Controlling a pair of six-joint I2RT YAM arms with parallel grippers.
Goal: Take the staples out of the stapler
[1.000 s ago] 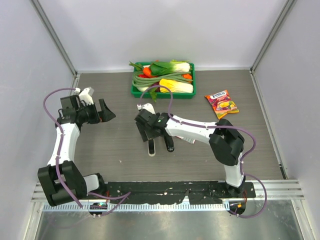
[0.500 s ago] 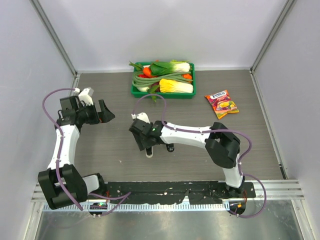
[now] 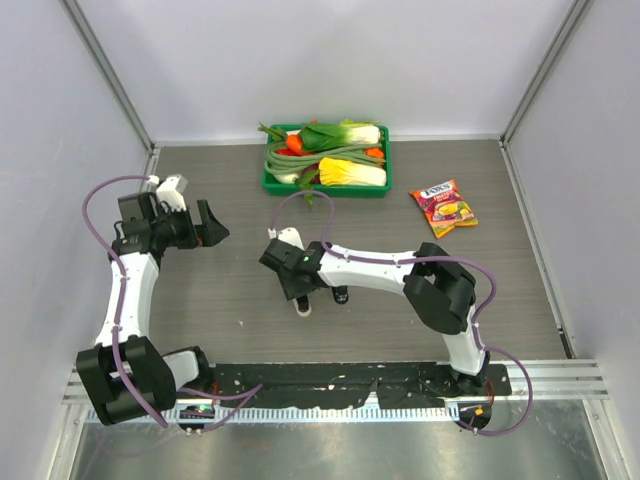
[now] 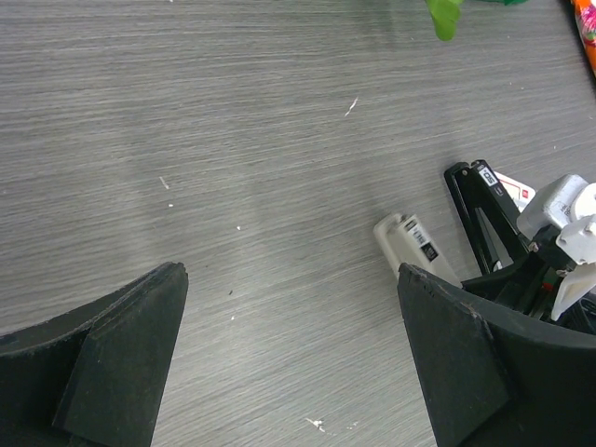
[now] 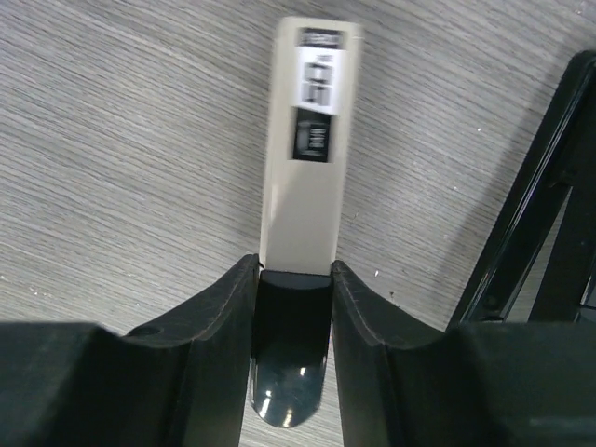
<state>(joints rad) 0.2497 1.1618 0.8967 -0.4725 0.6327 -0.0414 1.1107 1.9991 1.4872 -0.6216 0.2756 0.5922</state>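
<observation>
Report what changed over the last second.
The right gripper drew back toward the near edge and slightly left, over the white stapler, and closed from wide open until its fingers press that stapler's sides. The left gripper stayed open and still. The black stapler, vegetable tray and candy bag did not move.

Table (image 3: 225,285) with stapler (image 5: 307,186), tray (image 3: 270,186), candy bag (image 3: 444,207)
</observation>
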